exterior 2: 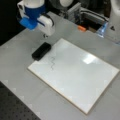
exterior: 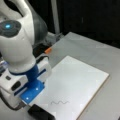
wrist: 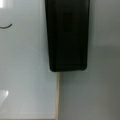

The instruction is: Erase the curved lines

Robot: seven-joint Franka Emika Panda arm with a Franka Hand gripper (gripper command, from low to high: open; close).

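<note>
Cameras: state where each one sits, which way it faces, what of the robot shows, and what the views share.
Front view: high, looking down the whiteboard; the arm fills its left, above the eraser.
Front view: high, looking across the whiteboard toward the gripper at top left.
Wrist view: straight down on the eraser; no gripper shows.
All share eraser, whiteboard and curve lines.

Board (exterior 2: 82, 75): white, thin tan edge. Curve lines (exterior: 59, 102): dark wavy ink, lower centre of a front view; also at (exterior 2: 52, 63). Eraser (wrist: 67, 35): black, upper centre of wrist view. Bench (exterior: 100, 52): plain grey. Arm (exterior: 17, 42): white with blue mount and a cyan light. Small orange item (exterior 2: 81, 28), upper frame.
</note>
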